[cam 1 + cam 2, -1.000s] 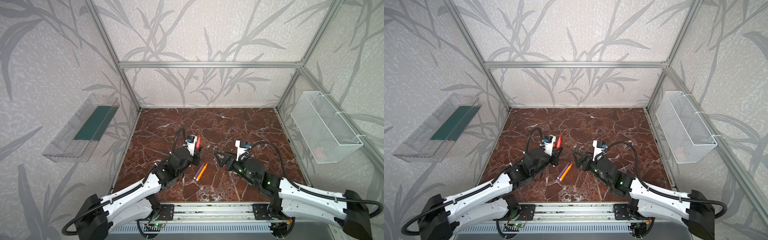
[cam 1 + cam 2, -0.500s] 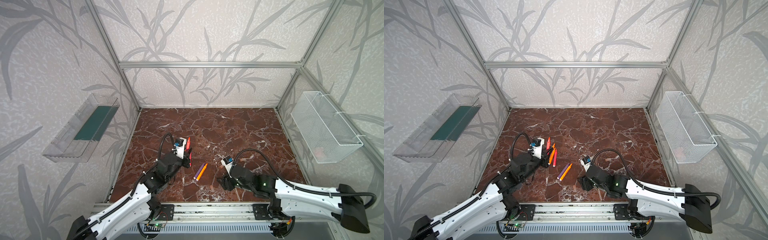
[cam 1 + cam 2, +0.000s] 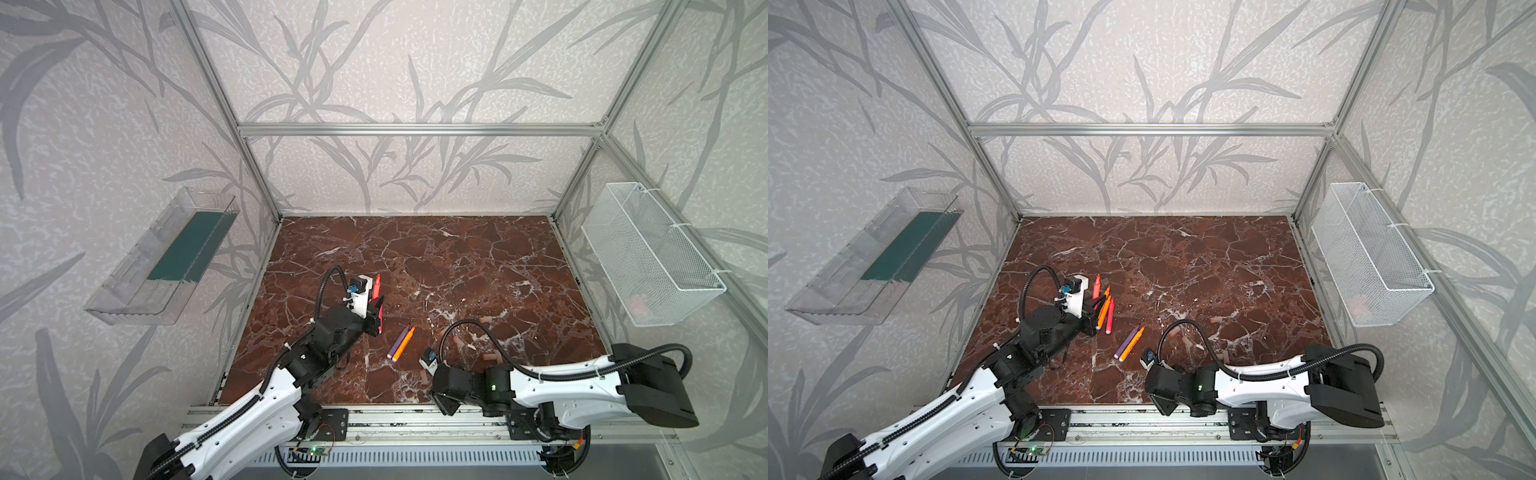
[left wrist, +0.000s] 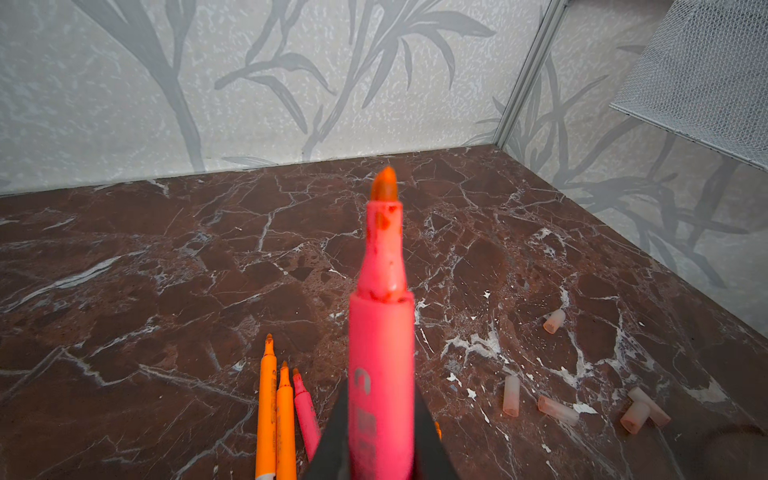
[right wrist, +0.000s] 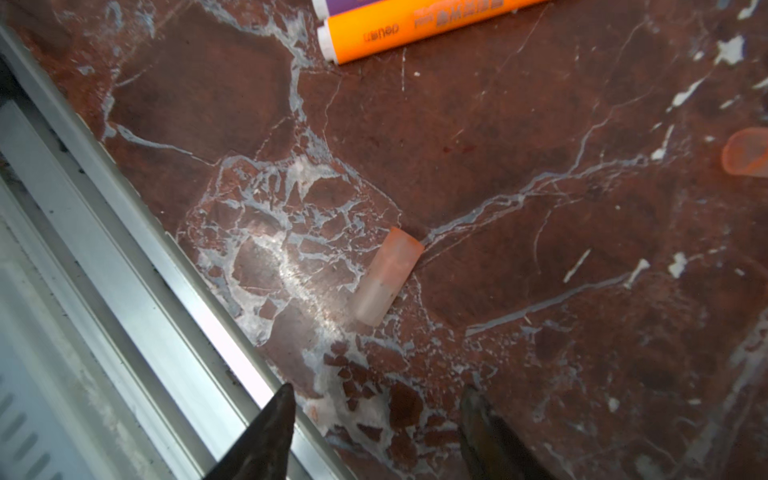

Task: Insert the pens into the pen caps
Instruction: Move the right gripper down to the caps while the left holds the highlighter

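Left pincer (image 4: 380,446) is clenched on a pink-red pen (image 4: 381,332), gripping the lower barrel. The pen is uncapped, its orange-stained tip pointing up and toward the back edge of the surface (image 3: 457,257). Both top views show it raised over the left half, nearer the middle than the left edge. None of the six pens has a cap on.

Below the held pen, three pens lie side by side on the surface with tips toward the back edge: two orange pens (image 4: 266,415) and a second pink-red pen (image 4: 305,415). Toward the middle and closer to the front edge, a purple pen (image 3: 398,342) and a third orange pen (image 5: 415,29) lie pressed together on a slant.

Right pincer (image 5: 378,409) is released, jaws apart with nothing between them. It points down at the front edge near the middle, partly over the metal rail (image 5: 124,232). One pen cap (image 5: 388,276) lies flat just ahead of the jaws, untouched and near the white ends of the purple and orange pair.

Five more pen caps (image 4: 511,395) are scattered on the right half toward the front edge, well apart from the pens. Two of them touch each other. A wire basket (image 3: 648,257) hangs on the right wall and a clear tray (image 3: 166,257) on the left wall.
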Motion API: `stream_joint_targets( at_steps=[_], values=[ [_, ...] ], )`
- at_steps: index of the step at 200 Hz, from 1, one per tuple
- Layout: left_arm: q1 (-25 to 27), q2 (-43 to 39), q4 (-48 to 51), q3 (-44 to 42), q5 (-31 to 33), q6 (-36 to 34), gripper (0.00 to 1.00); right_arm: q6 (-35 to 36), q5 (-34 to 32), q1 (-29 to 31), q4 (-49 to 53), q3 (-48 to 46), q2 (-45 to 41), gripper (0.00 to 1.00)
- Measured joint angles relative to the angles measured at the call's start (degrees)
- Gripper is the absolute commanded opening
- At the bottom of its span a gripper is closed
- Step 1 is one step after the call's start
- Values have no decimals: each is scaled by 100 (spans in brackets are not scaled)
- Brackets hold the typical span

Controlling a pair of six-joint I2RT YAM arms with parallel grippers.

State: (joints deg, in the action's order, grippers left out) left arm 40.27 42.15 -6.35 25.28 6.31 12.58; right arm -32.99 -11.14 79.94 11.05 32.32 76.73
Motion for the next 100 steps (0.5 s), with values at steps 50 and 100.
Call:
stream_joint_targets(
  at_steps=[50, 100],
  values=[
    [0, -184, 85, 0, -4, 0, 0, -24, -234, 4, -39, 354, 490, 61],
    [0, -190, 166, 0, 7, -2, 0, -238, -848, 4, 216, 697, 994, 55]
  ],
)
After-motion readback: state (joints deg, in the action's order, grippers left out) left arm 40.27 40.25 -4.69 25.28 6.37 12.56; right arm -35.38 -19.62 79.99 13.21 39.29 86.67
